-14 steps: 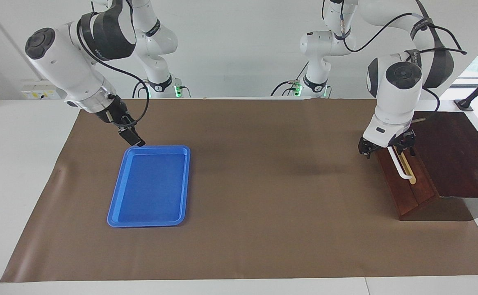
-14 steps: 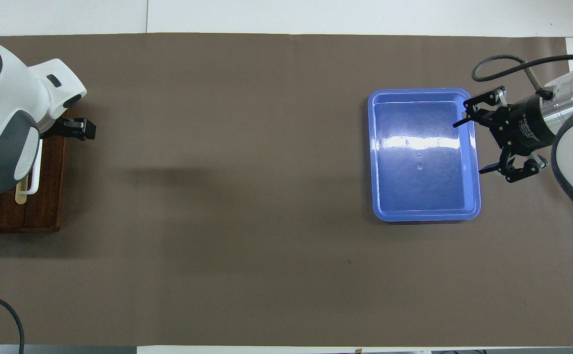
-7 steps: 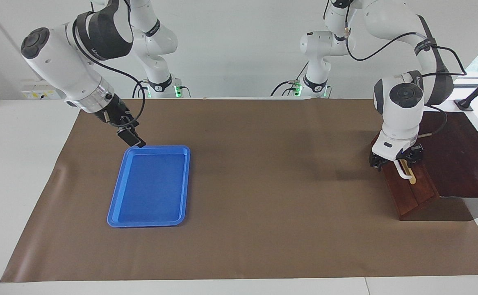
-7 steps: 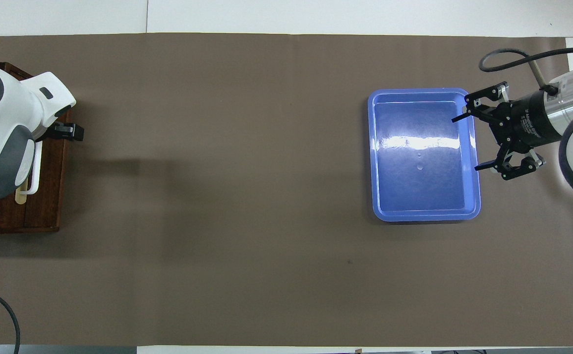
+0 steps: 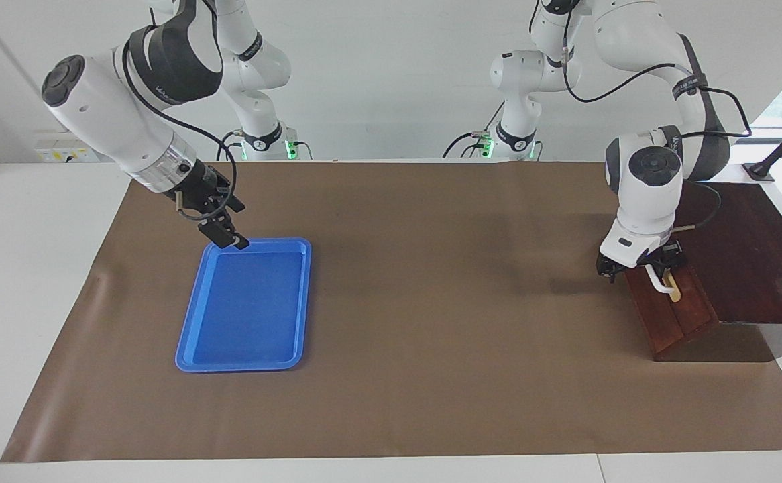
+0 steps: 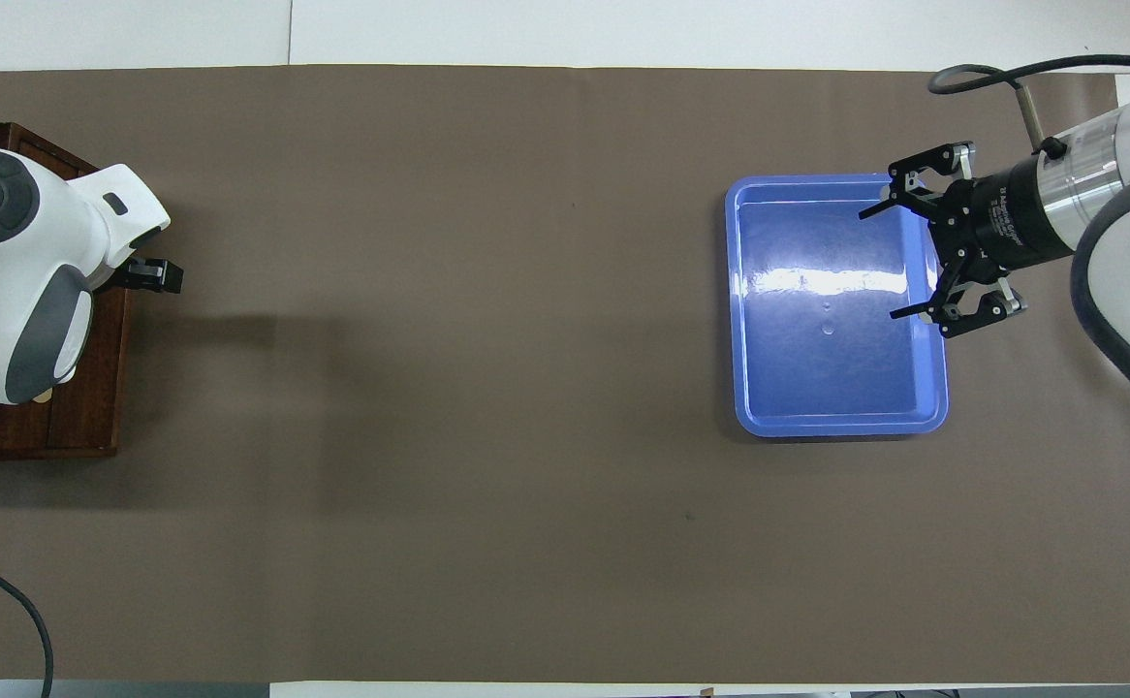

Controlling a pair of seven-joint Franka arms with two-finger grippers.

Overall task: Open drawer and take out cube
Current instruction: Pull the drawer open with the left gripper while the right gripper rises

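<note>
Two arms share the table (image 5: 431, 402): at the left arm's end, by the edge, the left tool (image 5: 640, 267) straddles the white handle (image 5: 659, 285) of the shut drawer (image 5: 673, 315), so it should close squarely and pull straight out. The left tool stands fully open. Both views show the right tool (image 6: 899, 260) spread wide and empty above the blue tray (image 6: 836, 422); the cube shows nowhere.

**Count of things on the worktop**

There is one worktop (image 5: 391, 402), covered by one brown sheet (image 5: 431, 282). On it stand one drawer (image 5: 676, 315), with one white bar handle (image 5: 659, 282), and one blue tray (image 5: 247, 305). Two robot arms reach in, each ending in one pincer: the left pincer (image 5: 639, 265) and the right pincer (image 5: 223, 231). No cube is visible.
</note>
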